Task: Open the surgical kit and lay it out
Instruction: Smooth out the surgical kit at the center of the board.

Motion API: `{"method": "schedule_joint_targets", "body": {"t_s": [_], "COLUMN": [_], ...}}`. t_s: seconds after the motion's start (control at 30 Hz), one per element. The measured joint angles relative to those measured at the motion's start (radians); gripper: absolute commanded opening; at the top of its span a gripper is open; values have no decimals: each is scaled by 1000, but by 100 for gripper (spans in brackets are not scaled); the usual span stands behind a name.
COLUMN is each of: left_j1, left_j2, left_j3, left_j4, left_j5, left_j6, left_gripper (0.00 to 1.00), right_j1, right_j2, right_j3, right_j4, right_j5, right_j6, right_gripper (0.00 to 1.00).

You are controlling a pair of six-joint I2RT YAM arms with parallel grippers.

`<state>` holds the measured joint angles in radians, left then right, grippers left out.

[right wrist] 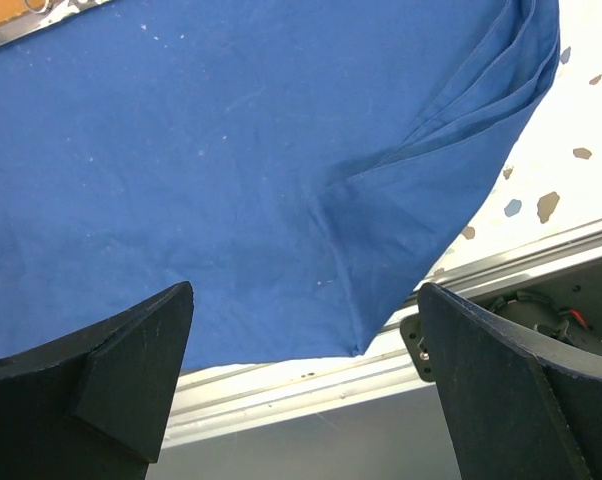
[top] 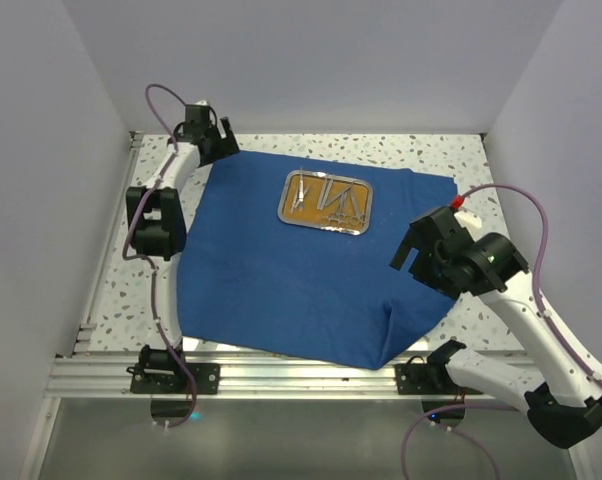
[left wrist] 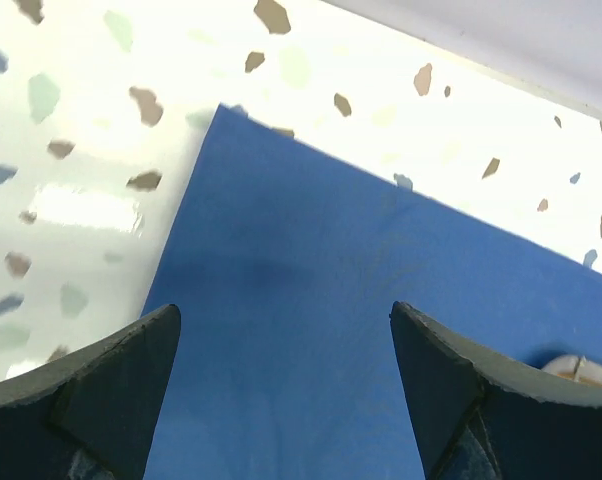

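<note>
Right fingers point(right wrist: 121, 375) and left fingers point(left wrist: 101, 390) I see released, empty, over the royal-blue cloth wrap point(top: 301, 275) carrying a rounded-rectangle steel tray point(top: 321, 226).

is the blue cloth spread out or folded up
Mostly spread: the cloth lies open and flat with the tray on it; only its near right corner is bunched into folds.

Top cam: high on near side, looking down on whole bench point(top: 431, 150). Left wrist: close over far-left corner of blue cloth wrap point(top: 271, 290). Right wrist: close over its near-right fold. Top view covers both.
</note>
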<state>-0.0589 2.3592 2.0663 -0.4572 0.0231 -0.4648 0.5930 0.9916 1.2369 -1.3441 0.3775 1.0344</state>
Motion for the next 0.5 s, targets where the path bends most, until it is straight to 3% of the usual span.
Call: {"method": "schedule_joint_targets", "body": {"t_s": [0.23, 0.5], "left_j1": [35, 54], "left_j2": [98, 134], "left_j3": [34, 58], "left_j4": [49, 58], "left_j5": [29, -33], "left_j6": [7, 68], "left_gripper": [90, 88], "right_j1": [1, 1], "right_j2": [-14, -32], "right_j3": [24, 26], "right_j4": [-2, -2], "right_j5": [9, 23], "right_j6": [0, 16], "right_gripper": [98, 98]}}
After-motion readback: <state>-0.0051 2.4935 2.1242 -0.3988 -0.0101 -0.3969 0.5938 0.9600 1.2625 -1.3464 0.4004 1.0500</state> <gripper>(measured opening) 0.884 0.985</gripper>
